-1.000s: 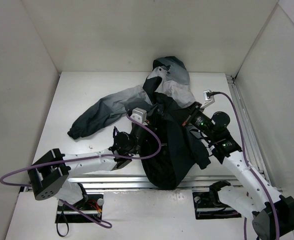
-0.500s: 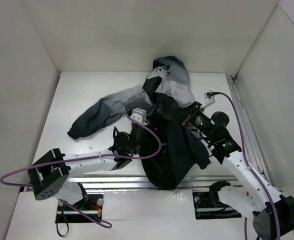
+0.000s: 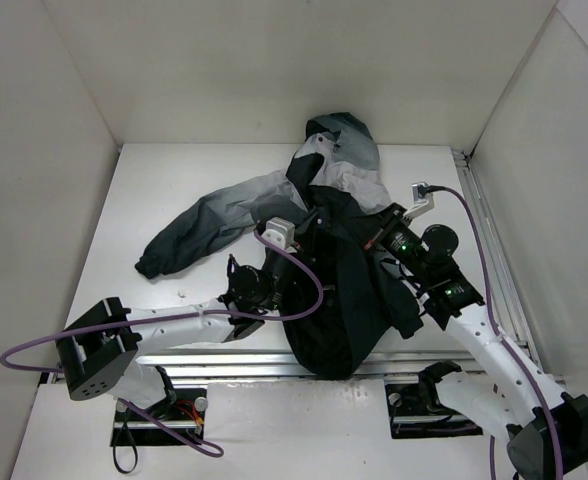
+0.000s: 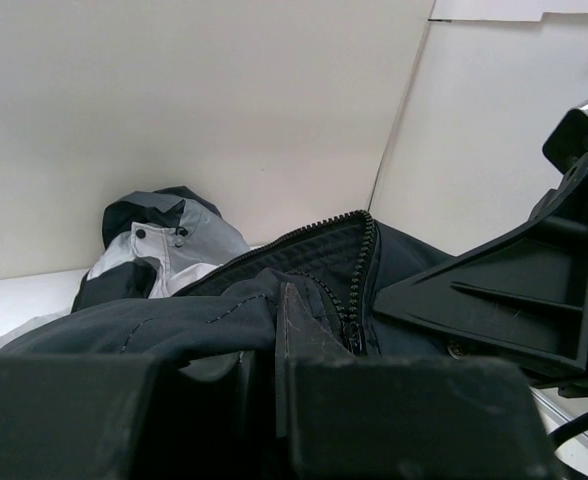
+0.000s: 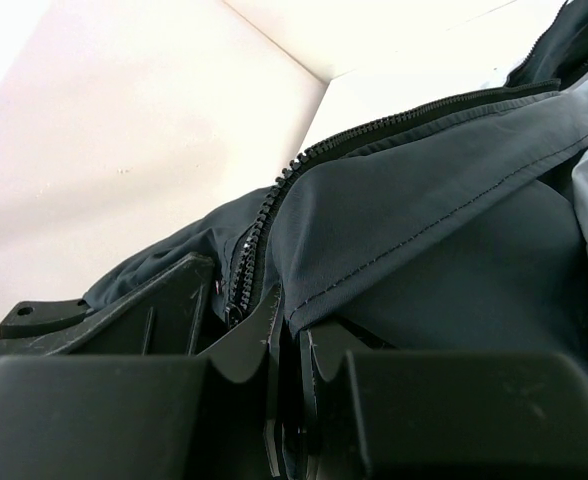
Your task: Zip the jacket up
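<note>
The jacket (image 3: 346,290) lies bunched at mid-table, with its grey hood (image 3: 341,137) at the back and one sleeve (image 3: 199,228) stretched to the left. Its dark body hangs from my two grippers. My left gripper (image 3: 306,238) is shut on dark jacket fabric left of the zipper; in the left wrist view (image 4: 264,330) the fabric folds over its fingers. My right gripper (image 3: 374,238) is shut on the opposite front edge, as the right wrist view (image 5: 292,318) shows. The zipper teeth (image 4: 360,262) run open above the slider (image 4: 352,336). The slider (image 5: 232,312) sits low between the two grippers.
White walls enclose the table on three sides. A metal rail (image 3: 494,260) runs along the right side, and another rail (image 3: 234,360) runs along the near edge. Purple cables (image 3: 304,290) loop from each wrist camera.
Both wrists have shifted very slightly to the right. Both grips on the jacket are unchanged.
</note>
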Motion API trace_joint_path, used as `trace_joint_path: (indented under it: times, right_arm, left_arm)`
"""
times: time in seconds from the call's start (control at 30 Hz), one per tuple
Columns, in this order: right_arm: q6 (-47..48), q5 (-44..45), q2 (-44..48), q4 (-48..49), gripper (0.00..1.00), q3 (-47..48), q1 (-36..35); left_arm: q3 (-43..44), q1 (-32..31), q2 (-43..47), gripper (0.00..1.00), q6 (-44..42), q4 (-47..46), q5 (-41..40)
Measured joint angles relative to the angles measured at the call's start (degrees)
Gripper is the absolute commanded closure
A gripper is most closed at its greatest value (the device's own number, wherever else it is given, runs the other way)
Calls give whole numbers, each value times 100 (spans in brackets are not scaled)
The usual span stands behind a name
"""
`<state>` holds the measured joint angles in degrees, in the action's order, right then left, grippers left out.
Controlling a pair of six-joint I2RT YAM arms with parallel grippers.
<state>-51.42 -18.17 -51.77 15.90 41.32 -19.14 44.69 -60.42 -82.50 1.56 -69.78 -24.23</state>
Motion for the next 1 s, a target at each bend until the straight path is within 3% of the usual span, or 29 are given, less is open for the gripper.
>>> trace_joint_path:
  times: [1.0]
  right_arm:
    - [157, -50, 20, -988, 100, 472, -44]
  left_arm:
    - [-605, -13, 448, 100, -404, 31, 966]
